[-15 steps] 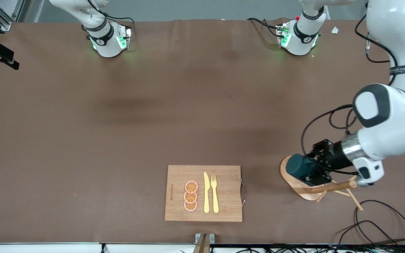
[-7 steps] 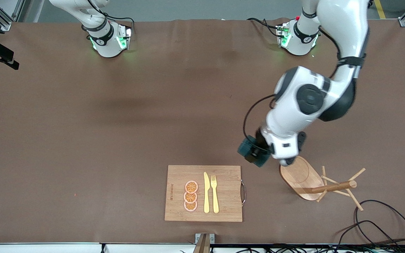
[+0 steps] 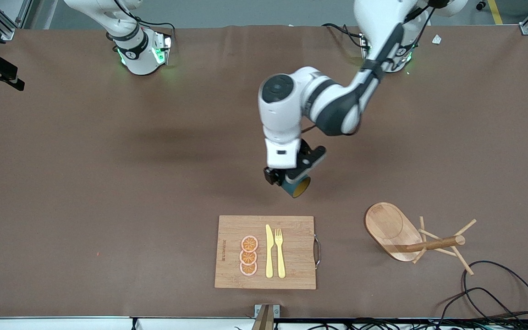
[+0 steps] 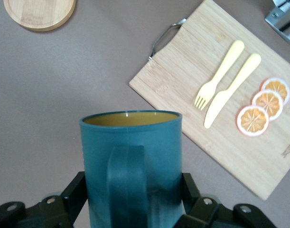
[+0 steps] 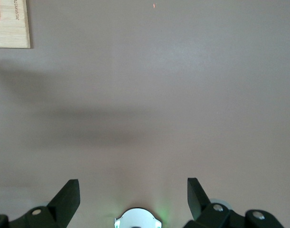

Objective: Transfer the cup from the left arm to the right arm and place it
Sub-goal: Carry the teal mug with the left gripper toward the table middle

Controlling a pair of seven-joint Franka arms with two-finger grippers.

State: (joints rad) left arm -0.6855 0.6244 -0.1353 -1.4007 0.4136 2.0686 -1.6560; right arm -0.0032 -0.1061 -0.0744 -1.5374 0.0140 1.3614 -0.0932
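The dark teal cup (image 3: 297,187) with a mustard-yellow inside is held in my left gripper (image 3: 291,178), up in the air over the bare table between the arms' bases and the cutting board. In the left wrist view the cup (image 4: 131,164) fills the middle, handle toward the camera, with a black finger (image 4: 77,192) pressed on each side. My right gripper (image 5: 133,190) is open and empty, high over bare table above its own base; it is at the far left edge of the front view.
A bamboo cutting board (image 3: 291,229) with a yellow knife (image 3: 269,251), fork (image 3: 280,252) and orange slices (image 3: 248,255) lies near the front camera. A wooden mug stand (image 3: 394,227) with pegs lies toward the left arm's end. Cables (image 3: 497,293) trail at that corner.
My left arm has carried the cup from the wooden mug stand down and toward the table's middle, turning it so its yellow mouth shows. The right arm has not visibly moved.
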